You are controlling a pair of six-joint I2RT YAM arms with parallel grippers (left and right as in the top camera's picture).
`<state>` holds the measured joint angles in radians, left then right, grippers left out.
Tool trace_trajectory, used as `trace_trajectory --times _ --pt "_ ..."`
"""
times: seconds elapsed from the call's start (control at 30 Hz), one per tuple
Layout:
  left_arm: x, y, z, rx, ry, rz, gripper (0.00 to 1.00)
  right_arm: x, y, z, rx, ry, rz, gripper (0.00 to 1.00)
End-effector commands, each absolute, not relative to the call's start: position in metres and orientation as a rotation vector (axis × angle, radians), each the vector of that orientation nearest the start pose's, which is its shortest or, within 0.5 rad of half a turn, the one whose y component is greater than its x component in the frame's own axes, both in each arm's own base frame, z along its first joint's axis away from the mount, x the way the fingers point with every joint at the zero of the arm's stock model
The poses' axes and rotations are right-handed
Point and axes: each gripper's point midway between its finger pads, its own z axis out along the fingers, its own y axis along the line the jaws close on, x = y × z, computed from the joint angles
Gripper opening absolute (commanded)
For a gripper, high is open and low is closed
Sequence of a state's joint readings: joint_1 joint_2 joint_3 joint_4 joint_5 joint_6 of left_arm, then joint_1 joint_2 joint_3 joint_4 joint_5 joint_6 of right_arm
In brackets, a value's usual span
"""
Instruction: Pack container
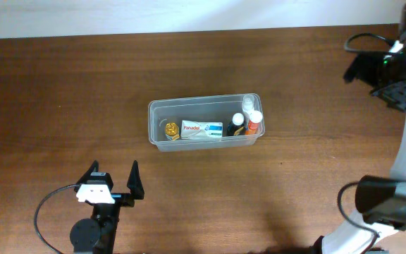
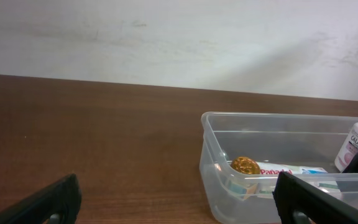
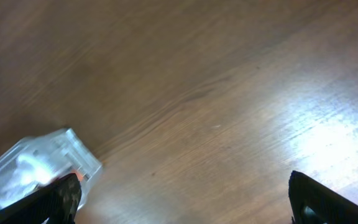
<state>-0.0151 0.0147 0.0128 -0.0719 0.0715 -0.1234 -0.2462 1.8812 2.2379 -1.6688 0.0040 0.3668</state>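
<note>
The clear plastic container [image 1: 189,103] stands at the table's middle. In it lie a gold foil ball [image 1: 171,130], a white Panadol box [image 1: 201,130], a dark bottle [image 1: 237,125], an orange bottle [image 1: 254,123] and a white-capped bottle [image 1: 249,103]. My left gripper [image 1: 113,180] is open and empty, in front of and left of the container. In the left wrist view the left gripper [image 2: 179,205] faces the container [image 2: 272,118], the gold ball [image 2: 245,165] and a pale lotion bottle [image 2: 356,146]. My right gripper [image 1: 376,81] is open and empty at the far right.
In the right wrist view the right gripper [image 3: 185,199] hangs over bare wood, with a blurred corner of the container [image 3: 36,165] at lower left. A pale wall runs along the table's far edge [image 1: 189,32]. A black cable [image 1: 44,212] loops by the left arm.
</note>
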Motion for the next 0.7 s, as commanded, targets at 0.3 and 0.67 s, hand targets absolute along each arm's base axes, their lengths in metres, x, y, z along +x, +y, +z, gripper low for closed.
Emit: trace_trajectory --times 0.3,0.67 --pt "0.245 -0.015 0.158 -0.023 1.645 -0.151 0.99 0.272 0.015 0.393 0.393 2.456 0.17 0.98" --pt "0.245 -0.015 0.158 -0.023 1.645 -0.151 0.99 0.204 0.024 0.403 0.293 2.192 0.287 0.98"
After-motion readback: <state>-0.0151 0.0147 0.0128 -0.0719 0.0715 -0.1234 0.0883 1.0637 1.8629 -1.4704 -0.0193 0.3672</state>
